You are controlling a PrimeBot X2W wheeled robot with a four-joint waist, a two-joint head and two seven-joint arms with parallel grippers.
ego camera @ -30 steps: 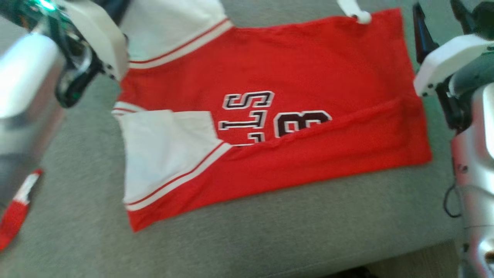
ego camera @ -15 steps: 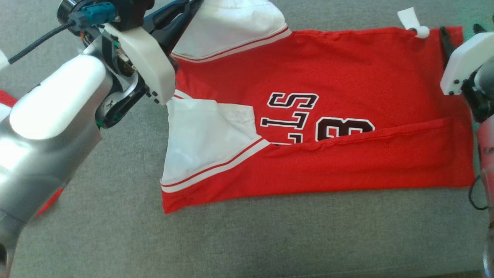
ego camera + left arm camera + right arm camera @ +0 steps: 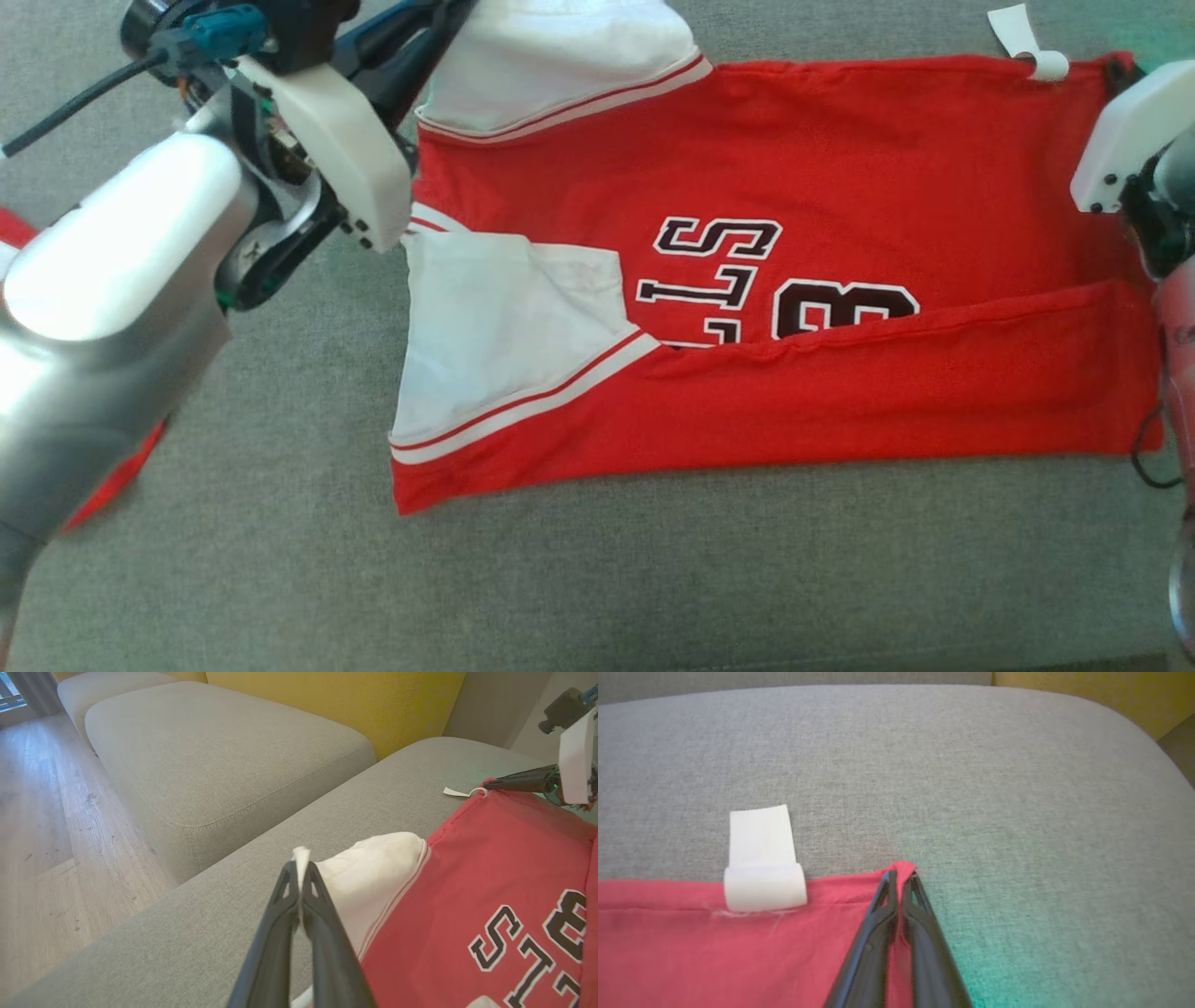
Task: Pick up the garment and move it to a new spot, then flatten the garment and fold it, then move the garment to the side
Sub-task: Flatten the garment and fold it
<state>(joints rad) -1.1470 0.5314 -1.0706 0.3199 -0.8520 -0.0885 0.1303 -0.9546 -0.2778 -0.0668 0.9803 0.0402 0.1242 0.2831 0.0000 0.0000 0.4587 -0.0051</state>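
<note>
Left gripper pinches the garment by its white sleeve. Right gripper clamps the red corner, just beside a white tag, all on the grey cushion.

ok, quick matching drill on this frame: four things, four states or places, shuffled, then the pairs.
1 left pincer
2 right pincer
3 white tag
4 black lettering

a partly under the folded red flap of the jersey
b shut on the white sleeve
c shut on the red corner
d sticking out onto the grey cushion

Pairs: 1-b; 2-c; 3-d; 4-a
</note>
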